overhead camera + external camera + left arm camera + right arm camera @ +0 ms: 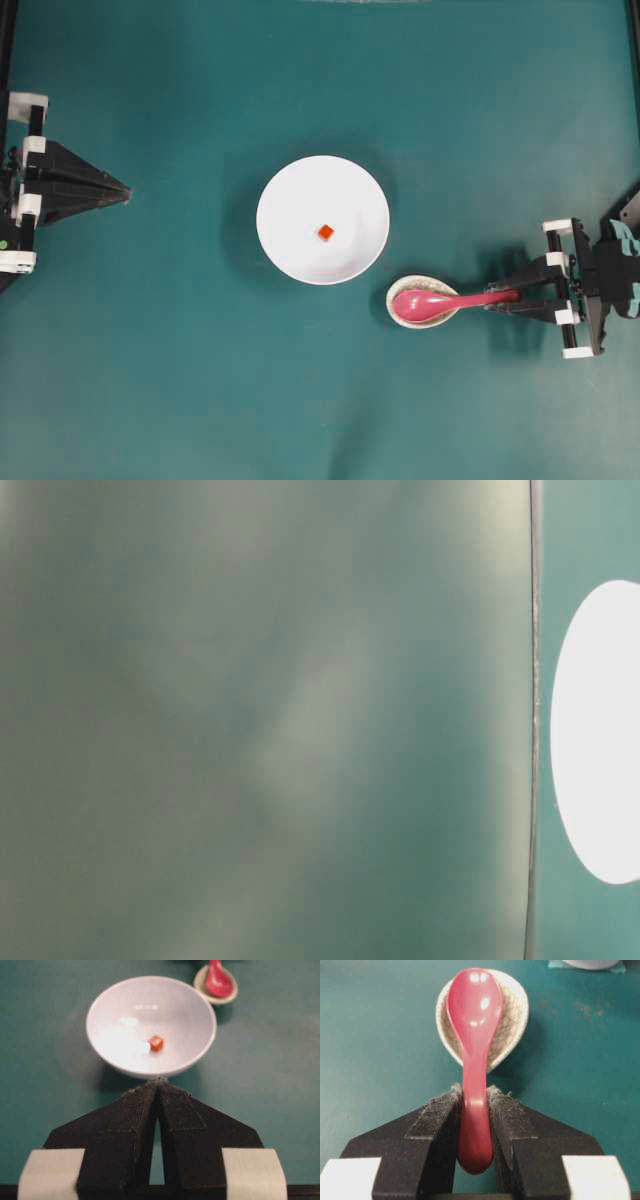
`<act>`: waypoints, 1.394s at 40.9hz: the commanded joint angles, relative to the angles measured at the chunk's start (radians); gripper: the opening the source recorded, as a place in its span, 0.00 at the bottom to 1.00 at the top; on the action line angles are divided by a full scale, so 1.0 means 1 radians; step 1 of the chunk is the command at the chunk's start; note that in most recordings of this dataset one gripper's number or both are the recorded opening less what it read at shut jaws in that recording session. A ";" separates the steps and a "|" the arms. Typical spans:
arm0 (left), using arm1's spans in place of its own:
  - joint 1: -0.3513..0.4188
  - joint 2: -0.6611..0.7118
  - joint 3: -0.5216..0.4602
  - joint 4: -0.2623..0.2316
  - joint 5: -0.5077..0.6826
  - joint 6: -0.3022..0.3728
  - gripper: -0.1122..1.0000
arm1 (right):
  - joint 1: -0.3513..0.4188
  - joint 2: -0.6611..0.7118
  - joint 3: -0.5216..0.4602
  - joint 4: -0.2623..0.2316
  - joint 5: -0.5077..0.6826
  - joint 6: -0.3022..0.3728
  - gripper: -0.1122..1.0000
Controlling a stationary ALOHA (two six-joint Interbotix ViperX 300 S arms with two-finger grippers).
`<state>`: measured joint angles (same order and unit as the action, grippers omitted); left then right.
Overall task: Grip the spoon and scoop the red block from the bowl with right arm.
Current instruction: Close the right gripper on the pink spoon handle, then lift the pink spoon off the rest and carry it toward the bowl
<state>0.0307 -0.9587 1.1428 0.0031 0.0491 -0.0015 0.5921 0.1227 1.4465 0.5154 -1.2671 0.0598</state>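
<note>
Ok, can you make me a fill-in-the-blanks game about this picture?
1. The red block sits inside the white ____.
2. The right gripper is closed on the spoon's ____.
3. The spoon's scoop lies on a small speckled ____.
4. The left gripper holds ____.

Missing words: bowl; handle; spoon rest; nothing

Left pincer (pixel 157 1082) closed, right pincer (pixel 475 1097) clamped

Pink spoon (pixel 474 1040) rests on its rest; red block (pixel 325 232) sits in white bowl (pixel 290 190).

Even, bright light; glare washes out the bowl (pixel 600 730) in the blurred, unfocused table-level view.
</note>
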 commanded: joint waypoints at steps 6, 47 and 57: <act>0.003 0.006 -0.025 0.006 0.014 0.003 0.10 | 0.005 -0.081 0.003 0.002 0.011 -0.002 0.33; 0.003 0.006 -0.023 0.006 0.018 -0.002 0.10 | -0.385 -0.877 -0.233 -0.002 1.020 -0.350 0.33; 0.003 0.006 -0.025 0.006 0.014 -0.002 0.10 | -0.560 -0.989 -0.339 -0.012 1.347 -0.362 0.33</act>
<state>0.0322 -0.9587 1.1428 0.0061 0.0721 -0.0031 0.0782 -0.8483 1.1612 0.5108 -0.0015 -0.3007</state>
